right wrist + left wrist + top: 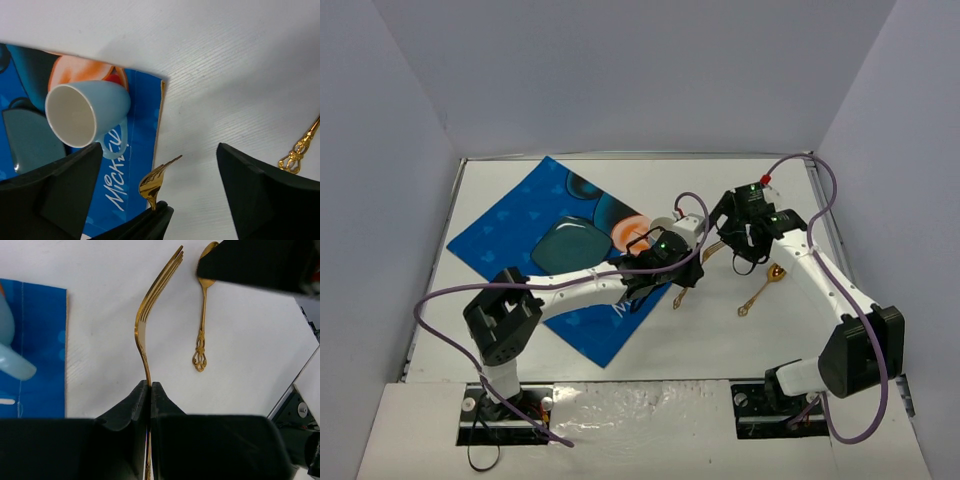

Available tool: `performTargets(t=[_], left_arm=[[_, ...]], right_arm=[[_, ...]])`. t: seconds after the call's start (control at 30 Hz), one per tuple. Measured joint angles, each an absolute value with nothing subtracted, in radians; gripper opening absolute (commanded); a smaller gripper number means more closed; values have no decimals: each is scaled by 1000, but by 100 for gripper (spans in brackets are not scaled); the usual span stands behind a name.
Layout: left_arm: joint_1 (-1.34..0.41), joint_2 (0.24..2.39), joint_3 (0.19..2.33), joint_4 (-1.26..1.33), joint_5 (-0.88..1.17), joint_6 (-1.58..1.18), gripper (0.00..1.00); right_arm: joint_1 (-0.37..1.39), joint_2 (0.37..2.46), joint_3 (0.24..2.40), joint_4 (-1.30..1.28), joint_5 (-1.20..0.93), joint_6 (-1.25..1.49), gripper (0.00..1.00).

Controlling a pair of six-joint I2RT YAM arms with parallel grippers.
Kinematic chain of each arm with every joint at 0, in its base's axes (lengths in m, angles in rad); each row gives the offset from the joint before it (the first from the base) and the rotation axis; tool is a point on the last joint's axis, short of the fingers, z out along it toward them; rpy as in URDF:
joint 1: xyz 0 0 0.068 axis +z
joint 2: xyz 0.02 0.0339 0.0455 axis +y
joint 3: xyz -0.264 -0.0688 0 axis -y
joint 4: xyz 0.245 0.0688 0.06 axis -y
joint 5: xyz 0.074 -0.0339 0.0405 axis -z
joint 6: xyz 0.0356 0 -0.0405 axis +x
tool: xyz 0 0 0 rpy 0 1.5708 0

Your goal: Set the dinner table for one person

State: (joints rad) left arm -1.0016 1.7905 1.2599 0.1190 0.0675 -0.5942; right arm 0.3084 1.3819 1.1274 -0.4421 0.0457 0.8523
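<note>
My left gripper (150, 385) is shut on the handle of a gold fork (159, 290), holding it edge-up over the white dinner table (100, 270), tines pointing away. In the top view the left gripper (682, 272) is just right of the blue Mickey placemat (510, 240). A gold spoon (202, 315) lies on the table beside the fork and also shows in the top view (760, 290). My right gripper (159, 152) is open and empty, above the fork's tines (154, 181). In the top view the right gripper (740, 240) is near the table's middle right.
A light blue cup (82, 112) stands upright on the placemat (135, 145), near its right edge. A teal square plate (570, 240) sits on the placemat's middle. The spoon's handle (298, 150) lies to the right of my right gripper. Purple cables loop over both arms.
</note>
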Motion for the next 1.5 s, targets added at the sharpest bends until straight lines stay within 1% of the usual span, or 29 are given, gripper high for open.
performTargets(t=[0.13, 0.23, 0.4, 0.5, 0.67, 0.87, 0.97, 1.07, 1.3, 1.5], left_arm=[[-940, 1703, 1179, 83, 86, -595, 0], [-861, 1628, 1124, 45, 103, -596, 0], [-681, 1509, 1084, -47, 157, -555, 0], [-543, 1443, 1078, -127, 214, -480, 0], [-344, 1417, 1111, -258, 281, -300, 0], [-86, 1507, 1184, -329, 392, -63, 0], [28, 1575, 1213, -322, 458, -2, 0], [102, 1658, 1254, -312, 509, 38, 0], [170, 1903, 1445, -316, 628, 135, 0], [171, 2028, 1525, -344, 686, 190, 0]], right_arm=[[308, 1378, 1211, -446, 50, 803, 100], [298, 1361, 1267, -446, 49, 767, 100], [197, 1321, 1315, -445, 27, 700, 100], [127, 1298, 1315, -448, 1, 650, 100], [104, 1268, 1310, -450, -37, 563, 100], [104, 1238, 1259, -454, -115, 485, 100], [104, 1238, 1233, -455, -158, 454, 100], [105, 1238, 1219, -459, -188, 427, 99], [106, 1226, 1219, -461, -207, 360, 99], [105, 1217, 1217, -461, -211, 333, 99]])
